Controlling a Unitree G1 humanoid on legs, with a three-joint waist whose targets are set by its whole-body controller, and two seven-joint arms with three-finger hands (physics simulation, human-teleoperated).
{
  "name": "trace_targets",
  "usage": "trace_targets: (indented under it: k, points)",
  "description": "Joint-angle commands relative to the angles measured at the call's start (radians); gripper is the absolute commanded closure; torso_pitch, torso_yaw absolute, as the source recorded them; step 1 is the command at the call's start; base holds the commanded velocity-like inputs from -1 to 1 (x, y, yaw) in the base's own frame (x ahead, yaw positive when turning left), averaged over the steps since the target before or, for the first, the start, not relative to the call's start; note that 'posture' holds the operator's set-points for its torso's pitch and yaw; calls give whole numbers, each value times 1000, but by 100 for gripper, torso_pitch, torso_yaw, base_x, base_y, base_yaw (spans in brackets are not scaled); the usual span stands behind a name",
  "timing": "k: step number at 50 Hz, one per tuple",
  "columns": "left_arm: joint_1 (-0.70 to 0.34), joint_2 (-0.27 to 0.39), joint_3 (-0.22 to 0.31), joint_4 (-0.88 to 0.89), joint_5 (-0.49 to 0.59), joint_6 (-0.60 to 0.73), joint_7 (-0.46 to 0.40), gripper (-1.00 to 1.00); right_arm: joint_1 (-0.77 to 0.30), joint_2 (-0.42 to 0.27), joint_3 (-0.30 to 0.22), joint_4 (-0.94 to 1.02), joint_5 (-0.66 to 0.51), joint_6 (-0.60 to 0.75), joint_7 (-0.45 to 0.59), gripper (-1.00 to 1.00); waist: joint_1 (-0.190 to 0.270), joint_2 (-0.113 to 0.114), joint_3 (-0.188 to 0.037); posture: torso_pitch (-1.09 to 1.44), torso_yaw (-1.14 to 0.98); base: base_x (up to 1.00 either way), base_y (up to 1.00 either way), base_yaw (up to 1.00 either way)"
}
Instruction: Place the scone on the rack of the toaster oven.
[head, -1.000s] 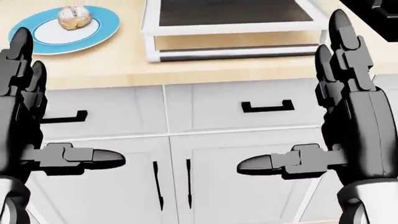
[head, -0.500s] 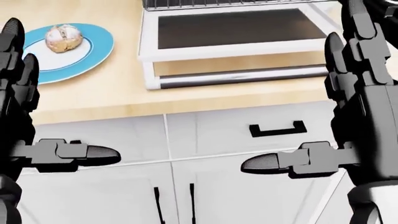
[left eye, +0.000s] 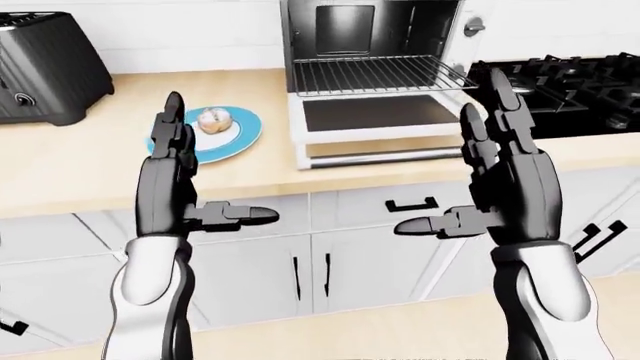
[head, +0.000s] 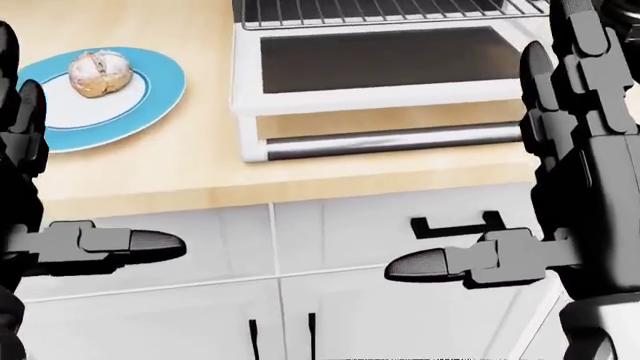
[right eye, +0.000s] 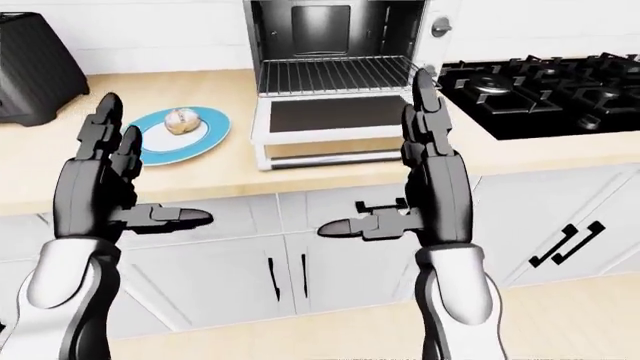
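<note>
Scone (head: 100, 73): pale, rounded, cracked on top; sits on the plate, toward its upper part in the head view, touched by neither hand.
Plate (head: 150, 97): blue rim, white centre; lies on the bench just left of the toaster oven.
Toaster oven (left eye: 372, 30): white casing, dark cavity, standing on the bench (a round knob shows at its upper right in the left-eye view).
Oven door (head: 385, 64): folded down flat, dark glass panel in a white frame, its handle bar along the lower edge in the head view.
Rack (left eye: 378, 75): wire grid, drawn partly out over the door, bare.
Bench (head: 190, 161): light wood top, carrying plate, oven and toaster.
Left hand (left eye: 172, 176): raised upright at the plate's left edge in the left-eye view, palm inward; fingers (left eye: 175, 124) straight and apart, thumb jutting toward the view's centre, holding nothing.
Right hand (left eye: 510, 172): upright beside the oven door's right edge; fingers spread, thumb pointing left, empty.
Toaster (left eye: 45, 67): black, at the far left of the bench, well apart from the plate.
Gas hob (right eye: 540, 90): black, with grates, set right of the oven.
Cabinets (left eye: 310, 259): white drawers and doors with black handles, under the bench.
</note>
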Motion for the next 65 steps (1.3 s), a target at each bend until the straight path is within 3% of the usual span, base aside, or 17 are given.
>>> trace_targets:
  k: [1,8,12,20,24,29,35,38,39,47,51,52,55,59,62,63,65]
  points:
    - [-23,10,2,-21,5,-28,0,-100,-13,1,-1,-26,0,-24,-5,-100,6,-11,-10,0,0,23,0,0]
    - [-21,11,1,-28,16,-25,-7,-100,0,-2,-3,-46,-2,-18,1,-100,-4,39,-2,0,0,23,0,0]
    - [-17,13,-1,-25,30,-34,-10,-100,-1,0,-3,-48,-3,-16,2,-100,-16,130,-22,0,0,23,0,0]
    - [-41,18,12,-40,36,-9,-11,-100,-27,-7,-10,-56,-1,10,-7,-100,5,68,-17,0,0,18,5,0]
    - [-44,18,11,-44,35,-4,-9,-100,-31,-11,-3,-61,-8,16,-4,-100,9,-16,-30,0,0,12,8,0]
    - [-35,19,16,-48,32,-8,-10,-100,-24,-8,-2,-62,-13,10,0,-100,-8,4,-25,0,0,12,12,0]
    - [-32,19,15,-56,33,-4,-11,-100,-20,-7,-8,-73,-9,14,3,-100,-13,62,-10,0,0,13,14,0]
    - [-30,17,15,-59,33,-3,-11,-100,-18,-5,-9,-76,-6,15,1,-100,-15,159,-37,0,0,13,14,0]
    - [-30,17,15,-58,32,-4,-11,-100,-18,-5,-8,-76,-7,16,0,-100,-5,110,-27,0,0,13,15,0]
    - [-20,16,20,-61,27,-9,-11,-100,-17,0,-2,-74,-9,11,-3,-100,1,57,-16,0,0,14,14,0]
    - [-20,16,17,-58,29,-12,-10,-100,-9,0,-5,-76,-6,6,-3,-100,6,-30,-31,0,0,14,12,0]
    - [-21,17,15,-56,31,-14,-10,-100,-9,-1,-5,-77,-6,7,-3,-100,-8,20,-21,0,0,14,9,0]
    - [-21,16,13,-54,33,-15,-9,-100,0,1,-9,-78,0,0,-3,-100,-8,10,-23,0,0,15,3,0]
    - [-24,13,9,-52,36,-16,-9,-100,5,4,-18,-82,10,-8,-9,-100,-12,53,0,0,0,10,2,0]
    - [-28,15,11,-54,37,-12,-10,-100,0,0,-25,-97,25,3,-12,-100,-27,99,-24,0,0,0,0,0]
    - [-23,14,10,-50,39,-18,-11,-100,1,-2,-24,-97,24,0,-13,-100,-22,62,-17,0,0,0,0,0]
    - [-21,14,10,-56,38,-14,-13,-100,-2,-5,-24,-106,25,4,-14,-100,-13,56,-31,0,0,0,0,0]
